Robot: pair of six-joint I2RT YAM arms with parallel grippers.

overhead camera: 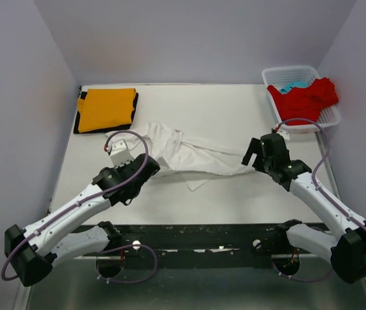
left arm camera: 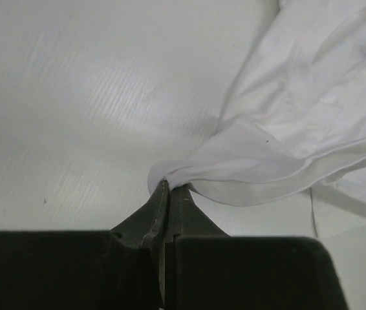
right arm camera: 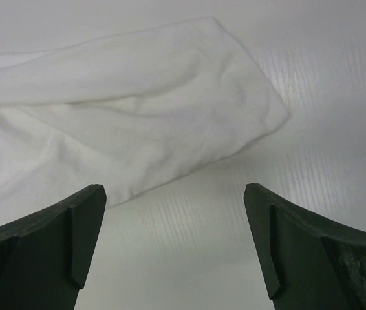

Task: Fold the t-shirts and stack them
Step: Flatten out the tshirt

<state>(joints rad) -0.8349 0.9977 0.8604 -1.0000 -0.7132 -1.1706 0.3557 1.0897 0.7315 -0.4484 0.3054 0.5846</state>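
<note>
White t-shirt [overhead camera: 183,152] lies crumpled and unfolded across the middle of the table [overhead camera: 235,194] in the top external view. An orange t-shirt [overhead camera: 105,110] sits folded on a black t-shirt [overhead camera: 78,121] at the far left corner. A red t-shirt [overhead camera: 302,97] and a light blue t-shirt [overhead camera: 293,86] lie in the basket [overhead camera: 328,116] at far right. The left gripper [overhead camera: 113,143] is at the garment's left end. The right gripper [overhead camera: 253,154] is just beside its right end.

Left wrist view: the left gripper [left arm camera: 169,186] has both fingers pressed together on a corner of the white t-shirt [left arm camera: 286,129]. The cloth trails away to the right over the table [left arm camera: 73,97].

Right wrist view: the right gripper [right arm camera: 173,194] stands wide apart and holds nothing. A loose end of the white t-shirt [right arm camera: 138,123] lies flat just ahead of the fingers [right arm camera: 86,219].

Step in hand, as judged: spreading the white t-shirt flat before folding, with 2 shirts apparently stacked. The next move calls for the right gripper to descend, pinch that loose end, and pull against the left hold until the cloth lies smooth.
</note>
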